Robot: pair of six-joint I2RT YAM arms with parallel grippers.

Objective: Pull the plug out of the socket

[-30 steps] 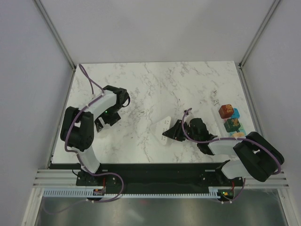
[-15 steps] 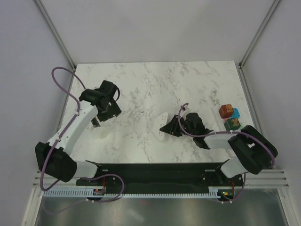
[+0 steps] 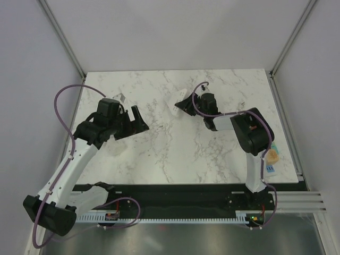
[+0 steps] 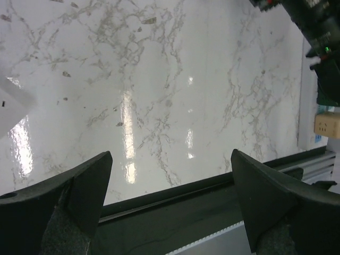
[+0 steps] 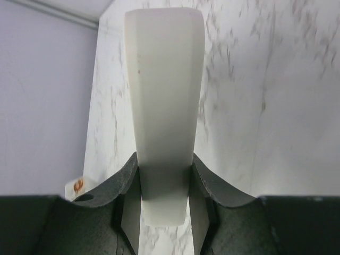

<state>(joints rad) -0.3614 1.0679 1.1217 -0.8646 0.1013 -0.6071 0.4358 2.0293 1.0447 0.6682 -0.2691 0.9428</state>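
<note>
Socket strip (image 5: 164,79), white, pinched end-on between fingers (image 5: 125,207) of right gripper (image 3: 186,104), over far-centre of marble table (image 3: 175,154). Cannot tell plug from socket body. Left gripper (image 3: 139,119) spread wide, holding nothing, above table's left side, well apart from strip.

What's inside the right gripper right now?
The right gripper is shut on a long white block, apparently the socket. Its near end sits between the fingers. The block's underside and what it covers cannot be seen.
</note>
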